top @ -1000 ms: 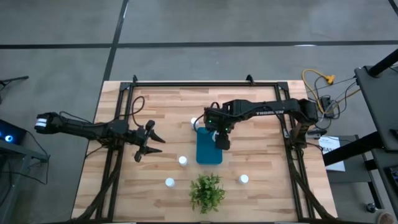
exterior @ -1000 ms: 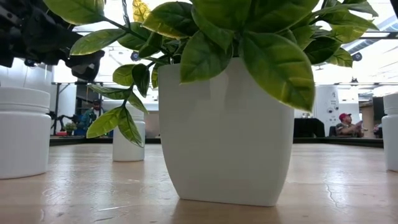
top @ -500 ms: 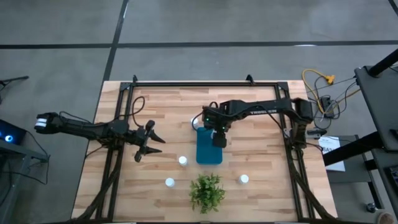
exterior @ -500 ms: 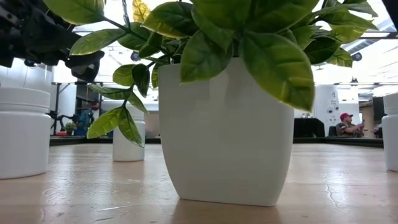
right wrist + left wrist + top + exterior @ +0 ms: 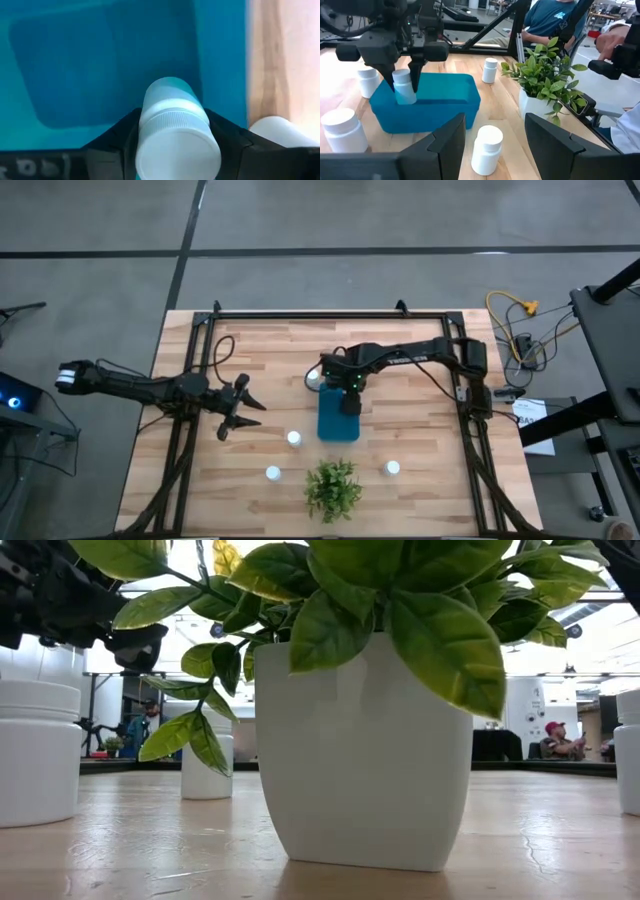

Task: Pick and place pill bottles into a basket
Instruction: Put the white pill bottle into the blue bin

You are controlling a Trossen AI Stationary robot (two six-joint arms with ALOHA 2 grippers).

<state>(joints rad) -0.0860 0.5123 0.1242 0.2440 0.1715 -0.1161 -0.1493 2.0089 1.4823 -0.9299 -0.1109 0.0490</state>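
My right gripper [image 5: 349, 396] hangs over the teal basket [image 5: 338, 422], shut on a white pill bottle [image 5: 404, 88]. The right wrist view shows the bottle's cap [image 5: 176, 150] above the basket's floor [image 5: 100, 65]. My left gripper [image 5: 243, 407] is open and empty left of the basket, above the table. Loose bottles stand upright on the table: one by the basket's far left corner [image 5: 313, 379], one near left of it [image 5: 294, 438], one further toward the near edge [image 5: 273, 473], and one to the near right [image 5: 392, 468]. My right gripper pinches the bottle's upper sides [image 5: 400, 80] between its two fingers [image 5: 415, 75], just below the cap. The fingers come from above, pointing down. The bottle hangs upright, its lower end inside the basket's rim; whether it touches the floor I cannot tell.
A green plant in a white pot [image 5: 333, 488] stands near the table's near edge, in front of the basket, and fills the low view [image 5: 365, 750]. A dark frame [image 5: 200, 320] runs along the table's sides. People sit beyond the table [image 5: 545, 20].
My right gripper has moved down over the basket, still shut on the bottle, which stays upright.
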